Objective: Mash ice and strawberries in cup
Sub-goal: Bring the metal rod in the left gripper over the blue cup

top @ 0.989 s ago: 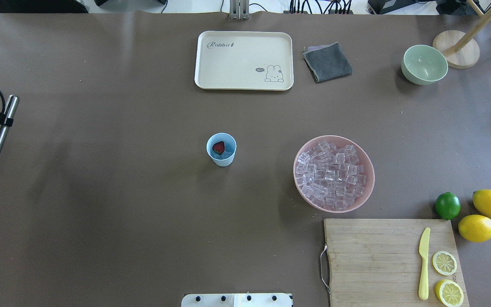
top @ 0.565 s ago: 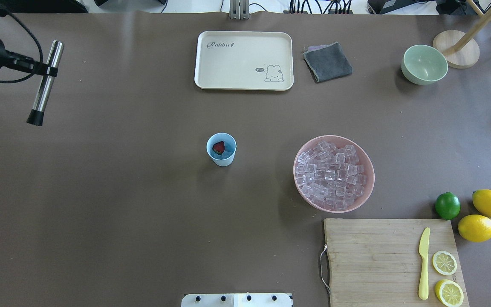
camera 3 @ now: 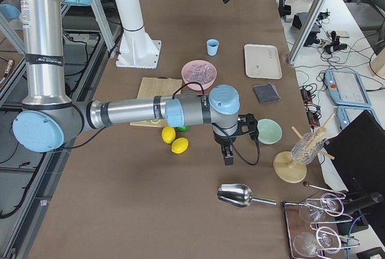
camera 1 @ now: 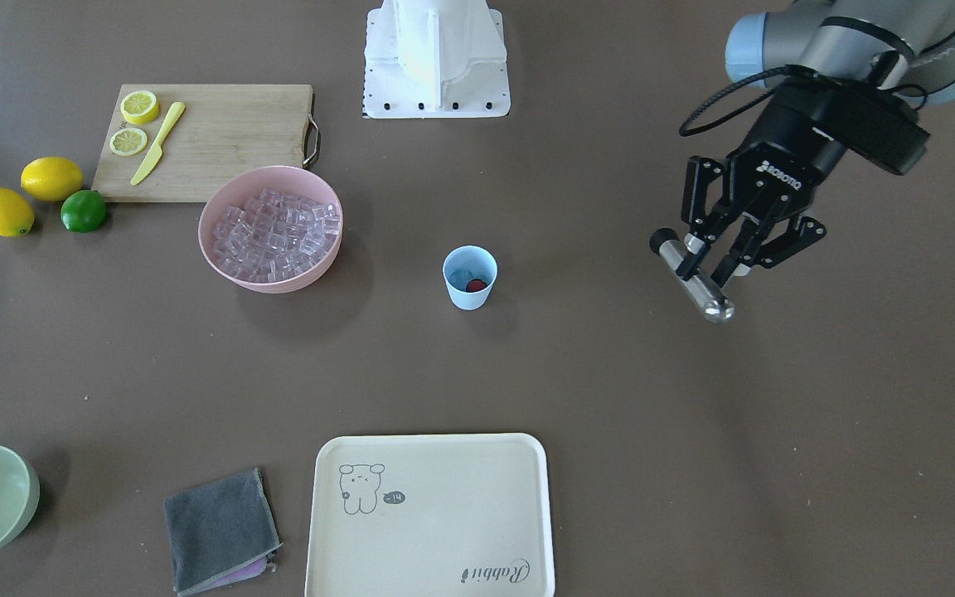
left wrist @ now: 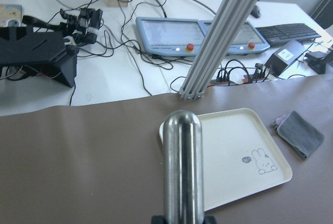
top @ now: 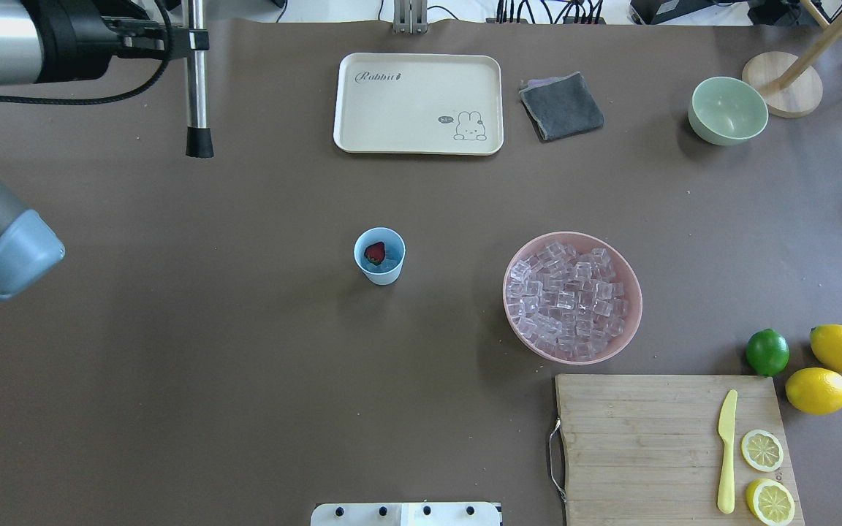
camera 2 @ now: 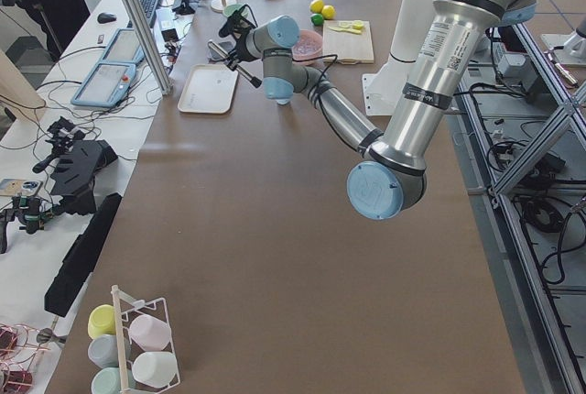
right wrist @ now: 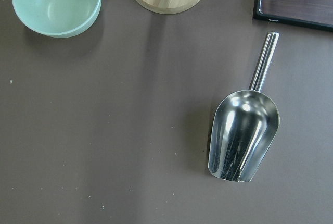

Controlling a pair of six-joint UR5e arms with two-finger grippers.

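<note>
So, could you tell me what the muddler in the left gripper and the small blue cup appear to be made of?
Muddler: apparently polished metal, probably steel; silvery shaft with bright reflections, plus a matte black tip, perhaps rubber or plastic. Cup: likely plastic; opaque pale blue, smooth, with a soft dull sheen.

We are looking down from behind the robot and, across the table (top: 172, 329), down at its base, both sharing the cup (top: 386, 277) and tray (top: 406, 95). End cameras are looking along the table; wrist cameras are sitting close, left along a metal rod (left wrist: 182, 166) toward the tray, right above a scoop (right wrist: 242, 133)
</note>
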